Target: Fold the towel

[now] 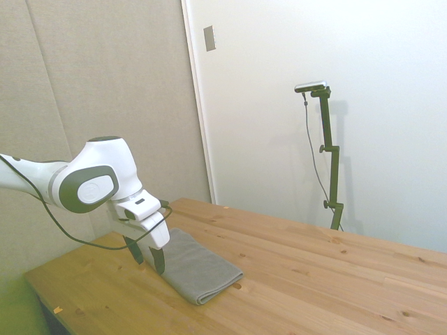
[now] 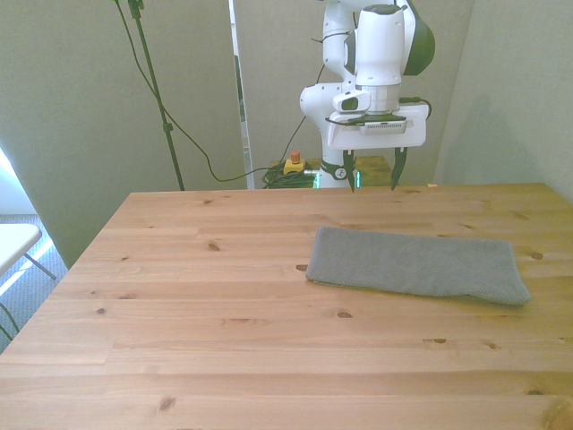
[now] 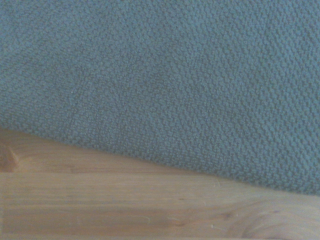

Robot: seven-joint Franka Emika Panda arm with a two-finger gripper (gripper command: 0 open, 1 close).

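- The white arm [image 1: 91, 183] bends down over the table, its gripper [image 2: 373, 180] pointing straight down with the two fingers spread apart and holding nothing.
- The grey towel [image 2: 416, 265] lies flat and folded on the table [image 2: 215, 305], on the front view's right; the gripper hangs above its far edge, not touching it.
- The wrist view shows towel weave [image 3: 165, 85] beside bare wood [image 3: 125, 205].
- Pale walls stand behind the wooden table.

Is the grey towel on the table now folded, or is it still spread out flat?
Folded. The towel lies as a narrow strip, and the side view shows stacked layers with a rounded fold at its near end.
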